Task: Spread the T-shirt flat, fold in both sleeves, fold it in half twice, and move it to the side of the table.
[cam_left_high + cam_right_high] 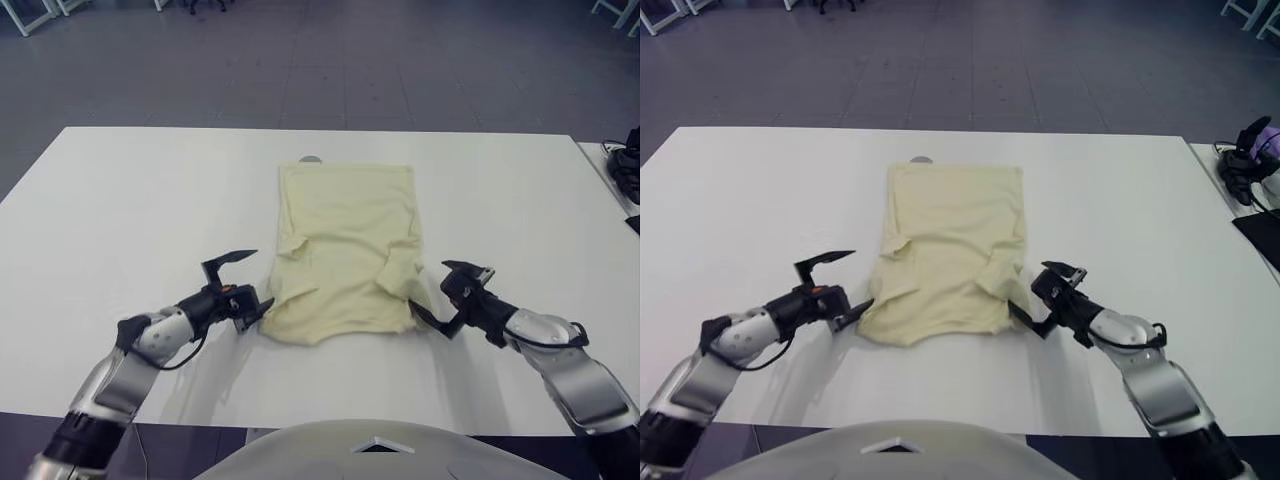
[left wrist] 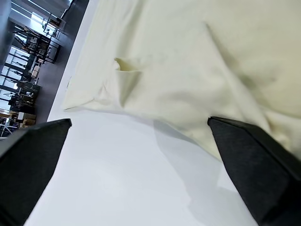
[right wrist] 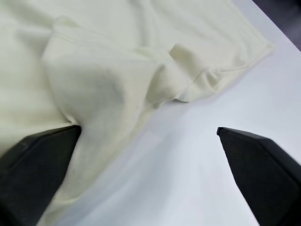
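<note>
A pale yellow T-shirt [image 1: 345, 250] lies on the white table [image 1: 130, 220], both sleeves folded in over the body so it forms a tall strip. My left gripper [image 1: 248, 283] is open at the shirt's near left corner, lower finger at the shoulder, upper finger raised. On the other side, my right gripper [image 1: 450, 295] stands open by the near right corner, its lower finger touching the shoulder edge. The left wrist view has the shirt [image 2: 197, 70] beyond two dark fingertips [image 2: 254, 165]. The right wrist view has a folded sleeve [image 3: 108, 80] next to one fingertip [image 3: 37, 165].
The table's near edge [image 1: 300, 425] runs just in front of both arms. Dark cables and gear [image 1: 1245, 160] sit at the table's far right edge. White tabletop stretches to the left [image 1: 100, 200] and right [image 1: 520, 200] of the shirt.
</note>
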Action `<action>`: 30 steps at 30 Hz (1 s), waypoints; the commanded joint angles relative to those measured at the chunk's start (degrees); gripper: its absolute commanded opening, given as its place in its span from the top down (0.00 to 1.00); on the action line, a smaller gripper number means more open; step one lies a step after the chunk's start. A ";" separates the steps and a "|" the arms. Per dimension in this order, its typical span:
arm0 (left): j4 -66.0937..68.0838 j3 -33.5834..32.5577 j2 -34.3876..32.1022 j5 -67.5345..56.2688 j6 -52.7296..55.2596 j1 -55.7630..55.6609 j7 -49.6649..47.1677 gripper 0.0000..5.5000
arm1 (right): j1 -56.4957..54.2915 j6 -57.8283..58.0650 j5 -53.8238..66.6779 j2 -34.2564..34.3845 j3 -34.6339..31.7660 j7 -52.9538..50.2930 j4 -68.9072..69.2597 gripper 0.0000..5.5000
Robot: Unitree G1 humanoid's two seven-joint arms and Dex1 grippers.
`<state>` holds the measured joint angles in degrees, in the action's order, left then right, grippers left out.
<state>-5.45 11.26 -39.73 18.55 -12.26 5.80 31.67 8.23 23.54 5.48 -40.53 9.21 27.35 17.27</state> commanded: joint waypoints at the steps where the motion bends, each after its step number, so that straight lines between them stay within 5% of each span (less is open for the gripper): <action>1: 8.05 2.89 0.77 3.37 3.16 -4.17 1.16 0.02 | -2.99 0.84 -2.15 2.59 0.66 -0.35 -6.64 0.02; 11: -6.54 0.08 -2.24 1.64 6.39 6.45 1.72 0.02 | 6.29 14.02 2.10 2.32 -3.99 0.28 14.02 0.02; 18: -12.50 -5.65 -2.39 -1.51 2.64 6.45 -0.96 0.02 | 8.90 15.94 7.03 4.26 -14.26 -0.11 26.79 0.02; 30: -10.75 -13.74 -6.82 -5.77 -20.14 21.47 -0.99 0.02 | 32.99 -26.22 -12.61 0.64 -15.54 1.76 15.98 0.02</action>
<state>-18.10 -2.34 -45.19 12.79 -29.90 26.76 29.78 40.08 2.40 -3.95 -38.88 -8.14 28.61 36.35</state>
